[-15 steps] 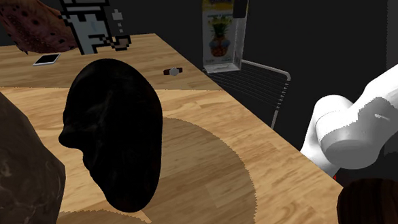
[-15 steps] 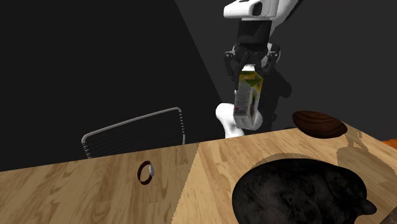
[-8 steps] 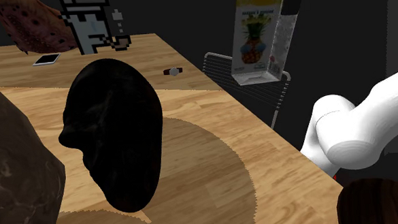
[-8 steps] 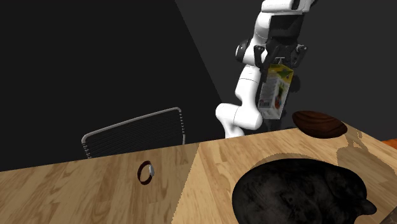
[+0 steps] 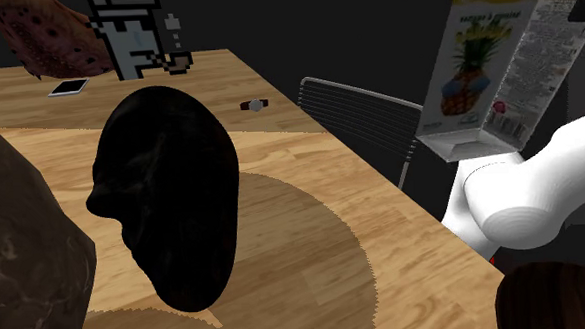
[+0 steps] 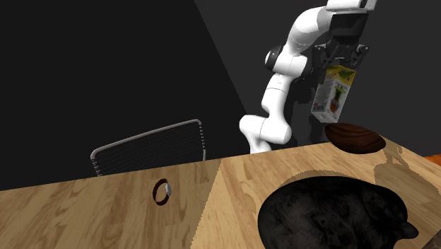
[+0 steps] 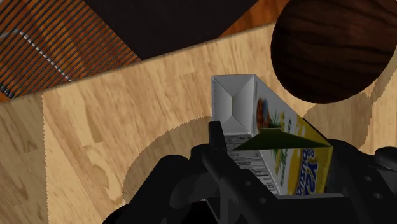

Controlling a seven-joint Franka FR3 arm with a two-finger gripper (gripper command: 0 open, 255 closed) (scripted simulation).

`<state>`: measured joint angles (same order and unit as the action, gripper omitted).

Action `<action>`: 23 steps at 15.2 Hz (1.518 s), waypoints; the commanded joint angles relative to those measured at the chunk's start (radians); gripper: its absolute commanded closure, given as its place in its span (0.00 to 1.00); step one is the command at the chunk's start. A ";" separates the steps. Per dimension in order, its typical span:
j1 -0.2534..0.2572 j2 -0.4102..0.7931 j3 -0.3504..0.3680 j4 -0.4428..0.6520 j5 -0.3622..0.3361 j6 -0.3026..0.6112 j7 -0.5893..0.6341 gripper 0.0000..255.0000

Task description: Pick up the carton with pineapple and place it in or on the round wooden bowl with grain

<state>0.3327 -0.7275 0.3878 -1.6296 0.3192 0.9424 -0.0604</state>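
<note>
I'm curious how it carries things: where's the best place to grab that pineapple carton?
At its top end, coming from above, as it is held now. The carton is a tall box with flat, parallel faces, so the jaws can press squarely on two opposite faces near the gable, and it hangs bottom down, slightly tilted.

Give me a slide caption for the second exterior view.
Black gripper holds the pineapple carton aloft, tilted, near the dark wooden bowl.

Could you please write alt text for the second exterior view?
A black gripper holds a yellow and white pineapple carton in the air near a dark brown round wooden bowl at the far edge of a light wooden table.
</note>
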 commanded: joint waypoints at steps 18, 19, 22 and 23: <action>0.005 -0.140 0.197 0.044 0.268 -0.067 0.320 1.00; 0.009 -0.154 0.196 0.020 0.269 -0.057 0.314 1.00; 0.020 -0.194 0.194 -0.049 0.273 -0.029 0.297 1.00; 0.024 -0.206 0.195 -0.072 0.275 -0.019 0.291 1.00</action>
<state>0.3536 -0.9216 0.5817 -1.6785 0.5924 0.9121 0.2367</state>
